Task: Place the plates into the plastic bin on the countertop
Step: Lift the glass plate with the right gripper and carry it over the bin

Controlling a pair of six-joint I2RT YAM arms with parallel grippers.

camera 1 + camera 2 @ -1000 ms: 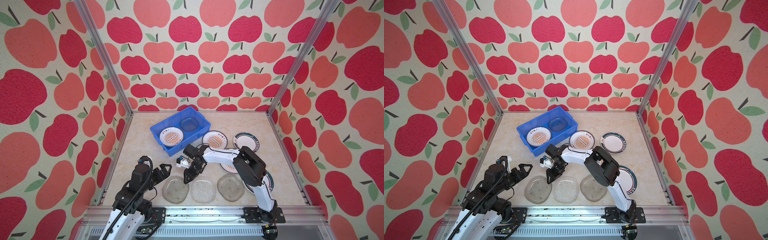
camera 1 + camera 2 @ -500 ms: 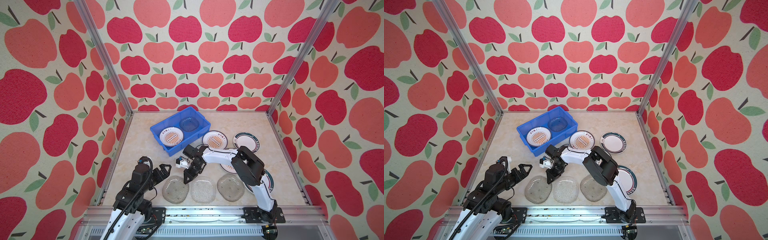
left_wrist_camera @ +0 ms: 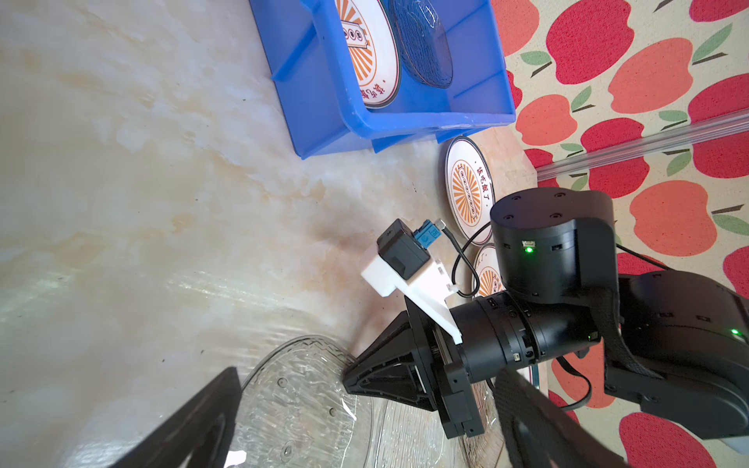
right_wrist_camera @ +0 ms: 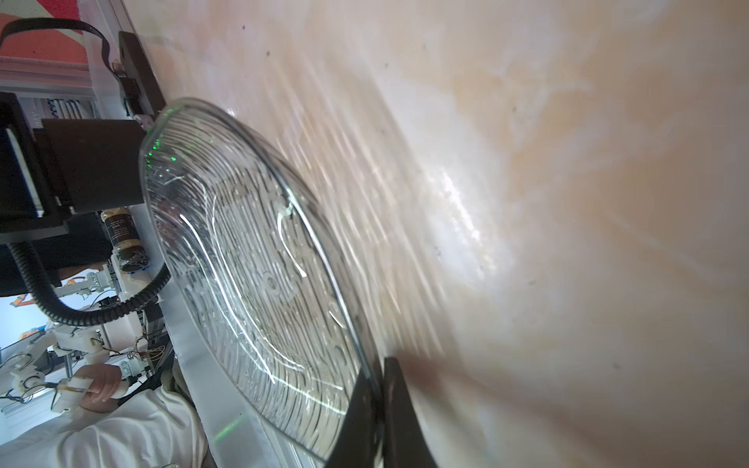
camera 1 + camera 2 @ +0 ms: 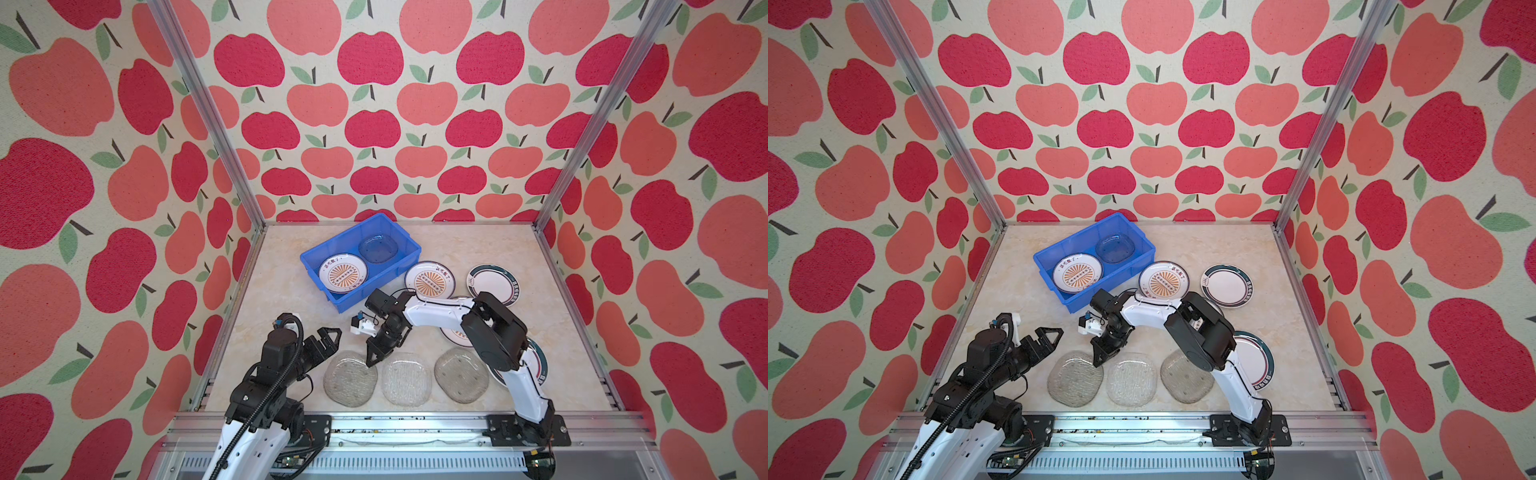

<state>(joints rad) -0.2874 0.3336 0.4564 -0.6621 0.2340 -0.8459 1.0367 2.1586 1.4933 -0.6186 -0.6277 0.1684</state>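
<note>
Right wrist view, I tell my spotter: my right gripper (image 4: 377, 413) has its jaws pinched on the rim of the glass plate (image 4: 251, 263), the leftmost of three by the front rail on the countertop (image 5: 282, 299).
"And your left gripper (image 5: 328, 345)?"
"Spread wide, holding nothing, just beside that plate. I'd tip the pinched edge up slowly; smooth glass in so narrow a bite may swivel or slip."
"Then?"
"Lift clear of the neighbouring glass plate (image 5: 406, 384), carry it back to the plastic bin (image 5: 380, 280), and lower it onto the sunburst plate (image 5: 343, 273) inside, not drop it."
</note>
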